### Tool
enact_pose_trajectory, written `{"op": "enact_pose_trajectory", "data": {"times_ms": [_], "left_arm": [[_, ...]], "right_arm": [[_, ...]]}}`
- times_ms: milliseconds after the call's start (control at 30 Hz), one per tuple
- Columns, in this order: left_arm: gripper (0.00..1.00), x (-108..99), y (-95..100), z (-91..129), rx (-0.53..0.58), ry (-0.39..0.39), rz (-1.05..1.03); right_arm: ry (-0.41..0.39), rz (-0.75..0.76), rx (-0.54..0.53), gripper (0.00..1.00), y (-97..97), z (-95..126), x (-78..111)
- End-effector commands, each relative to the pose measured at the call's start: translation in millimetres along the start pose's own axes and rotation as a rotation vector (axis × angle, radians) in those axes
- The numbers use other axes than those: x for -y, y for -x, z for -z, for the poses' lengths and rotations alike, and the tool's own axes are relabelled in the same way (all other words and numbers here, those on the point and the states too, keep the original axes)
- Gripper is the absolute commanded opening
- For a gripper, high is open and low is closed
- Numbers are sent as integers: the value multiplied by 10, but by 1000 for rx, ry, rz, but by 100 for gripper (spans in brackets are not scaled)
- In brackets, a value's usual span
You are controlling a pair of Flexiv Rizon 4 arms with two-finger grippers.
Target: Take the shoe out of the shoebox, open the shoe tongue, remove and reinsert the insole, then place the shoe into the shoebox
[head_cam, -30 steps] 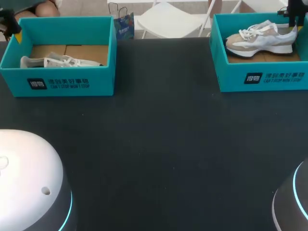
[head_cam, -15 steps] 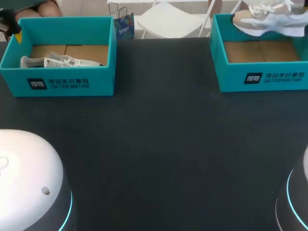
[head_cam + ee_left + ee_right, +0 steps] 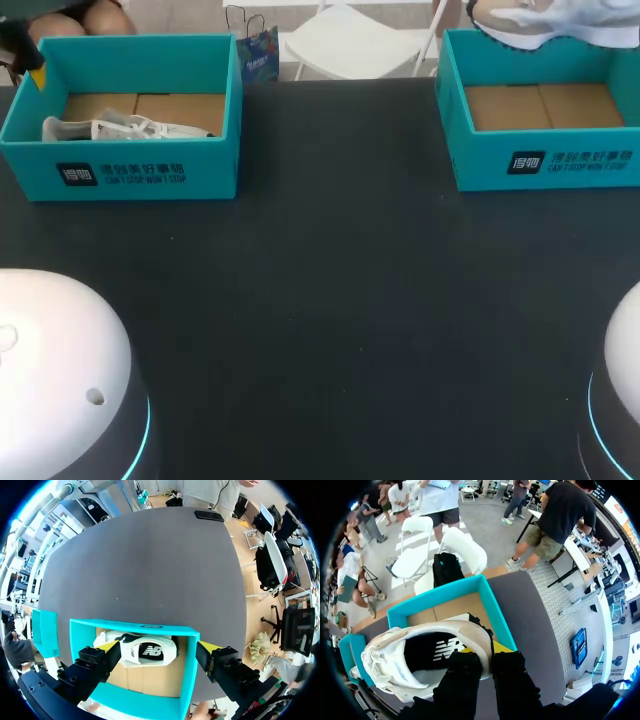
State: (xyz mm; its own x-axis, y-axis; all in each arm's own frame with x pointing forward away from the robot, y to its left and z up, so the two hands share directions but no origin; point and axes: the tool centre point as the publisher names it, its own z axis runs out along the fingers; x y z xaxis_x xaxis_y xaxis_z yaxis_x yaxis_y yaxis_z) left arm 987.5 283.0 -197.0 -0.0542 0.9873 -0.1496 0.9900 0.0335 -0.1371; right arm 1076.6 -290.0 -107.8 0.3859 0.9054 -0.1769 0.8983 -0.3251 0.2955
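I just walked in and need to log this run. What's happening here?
The right gripper is shut on the heel collar of a white shoe, holding it in the air above the right shoebox, whose cardboard floor is bare. The left gripper hangs open over the left shoebox, where a second shoe lies. The tongue and insole steps are not yet done.

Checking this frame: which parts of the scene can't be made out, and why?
1. Head view: the lifted shoe is cut off by the frame edge. The right gripper gripping it is out of frame there.
2. Right wrist view: that gripper's yellow tips are mostly hidden by the shoe's heel collar.
3. Head view: the second shoe is partly hidden behind the left shoebox front wall.
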Motion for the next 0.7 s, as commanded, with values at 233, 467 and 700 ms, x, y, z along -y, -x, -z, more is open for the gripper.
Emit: {"op": "enact_pose_trajectory", "data": {"times_ms": [233,467,700], "left_arm": [[100,-10,-6,11,-2,-3,-2],[100,-10,-6,11,-2,-3,-2],[100,-10,-6,11,-2,-3,-2]], "right_arm": [[63,-2,-4,0,36,162,108],[98,70,51,0,-342,512,825],[69,75,35,0,-566,857,1418]]}}
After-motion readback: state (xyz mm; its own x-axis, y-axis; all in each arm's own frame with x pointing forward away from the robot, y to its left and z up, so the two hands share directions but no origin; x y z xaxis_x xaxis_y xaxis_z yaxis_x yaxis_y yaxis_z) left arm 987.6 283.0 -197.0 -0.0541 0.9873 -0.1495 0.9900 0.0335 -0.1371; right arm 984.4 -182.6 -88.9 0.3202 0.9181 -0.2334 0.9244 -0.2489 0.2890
